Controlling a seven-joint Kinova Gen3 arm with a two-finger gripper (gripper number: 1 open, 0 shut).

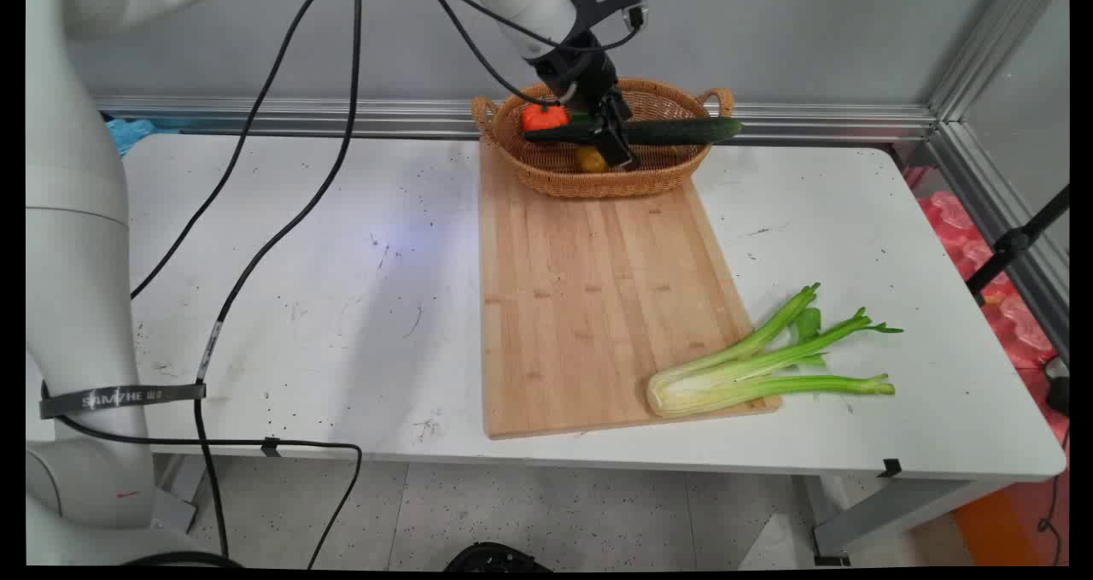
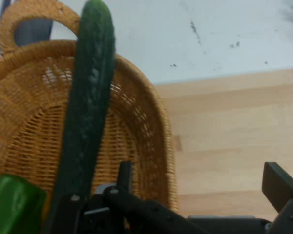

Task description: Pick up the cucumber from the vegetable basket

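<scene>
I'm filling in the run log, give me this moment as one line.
gripper: open beside cucumber | cucumber lying across wicker basket | basket on cutting board far end | celery at board's near right corner

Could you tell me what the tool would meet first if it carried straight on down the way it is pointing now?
Probably the wicker basket: the tool points down into it, next to the long cucumber lying across it. A yellow item sits just beside that line, so depth leaves some doubt.
</scene>
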